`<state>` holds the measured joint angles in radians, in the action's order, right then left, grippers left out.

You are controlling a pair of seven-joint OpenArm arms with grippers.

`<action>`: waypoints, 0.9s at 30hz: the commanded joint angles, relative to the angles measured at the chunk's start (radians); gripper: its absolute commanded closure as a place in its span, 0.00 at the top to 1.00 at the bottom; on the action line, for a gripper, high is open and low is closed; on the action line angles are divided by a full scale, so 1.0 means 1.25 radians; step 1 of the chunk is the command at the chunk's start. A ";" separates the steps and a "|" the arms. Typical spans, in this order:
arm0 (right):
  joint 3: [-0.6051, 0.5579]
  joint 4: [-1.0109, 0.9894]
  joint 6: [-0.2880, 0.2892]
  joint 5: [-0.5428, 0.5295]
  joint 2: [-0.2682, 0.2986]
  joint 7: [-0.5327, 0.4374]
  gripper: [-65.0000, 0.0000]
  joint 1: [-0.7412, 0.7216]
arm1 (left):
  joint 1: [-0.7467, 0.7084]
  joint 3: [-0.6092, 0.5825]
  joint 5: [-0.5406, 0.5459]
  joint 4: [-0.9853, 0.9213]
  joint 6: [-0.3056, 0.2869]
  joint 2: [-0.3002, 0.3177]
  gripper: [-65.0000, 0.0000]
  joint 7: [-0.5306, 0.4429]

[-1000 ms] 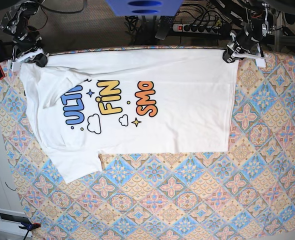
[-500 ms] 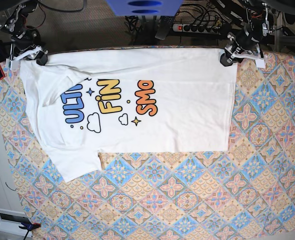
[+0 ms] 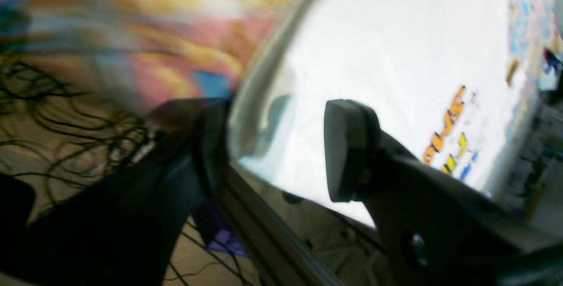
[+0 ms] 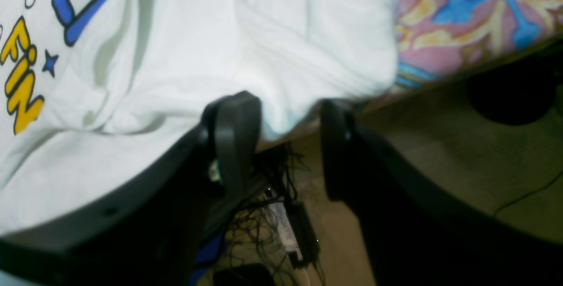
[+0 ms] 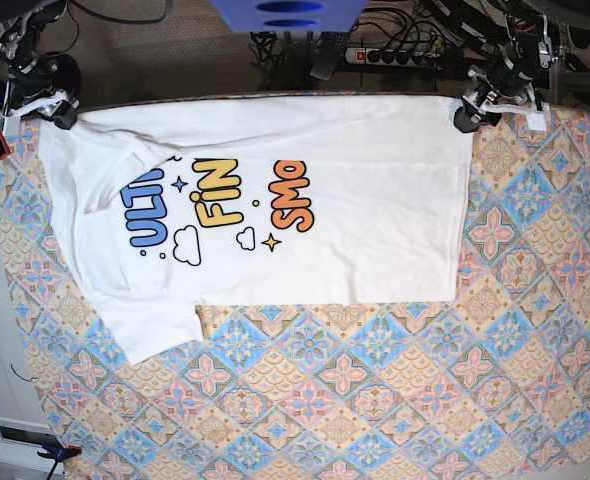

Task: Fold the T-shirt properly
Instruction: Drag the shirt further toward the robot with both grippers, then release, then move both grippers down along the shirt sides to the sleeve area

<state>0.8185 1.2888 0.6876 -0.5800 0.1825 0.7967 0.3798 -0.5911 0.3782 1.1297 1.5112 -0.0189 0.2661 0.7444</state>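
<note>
White cotton T-shirt (image 5: 275, 215) with cartoon lettering lies half-folded along table's far edge. Left tool (image 5: 472, 108) and right tool (image 5: 43, 104) both spread, empty. Risk: overhanging far hem may slide off.

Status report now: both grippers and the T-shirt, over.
Left gripper open, right gripper open, both empty. T-shirt folded once, flat on table. Nothing in the way.

The base view looks straight down from high above, taking in the whole patterned tablecloth (image 5: 375, 400) and the T-shirt (image 5: 375, 220). Each wrist view sits close behind its gripper at the table's far edge, looking low across the cloth. All three share the shirt's printed lettering.
</note>
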 commanded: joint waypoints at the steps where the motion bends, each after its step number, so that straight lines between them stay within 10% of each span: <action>1: 0.012 0.013 0.008 -0.013 0.013 -0.005 0.39 0.001 | -0.005 0.002 -0.018 0.002 0.018 0.009 0.52 0.002; 27: -0.032 0.175 0.008 0.082 0.033 0.000 0.39 -0.103 | 0.186 0.081 -0.087 0.058 0.021 0.106 0.51 0.003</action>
<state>0.7704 1.4860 0.6949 -0.4561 0.2012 0.8261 0.2531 -0.3653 0.4774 0.9997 1.5684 0.0238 0.3820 0.7563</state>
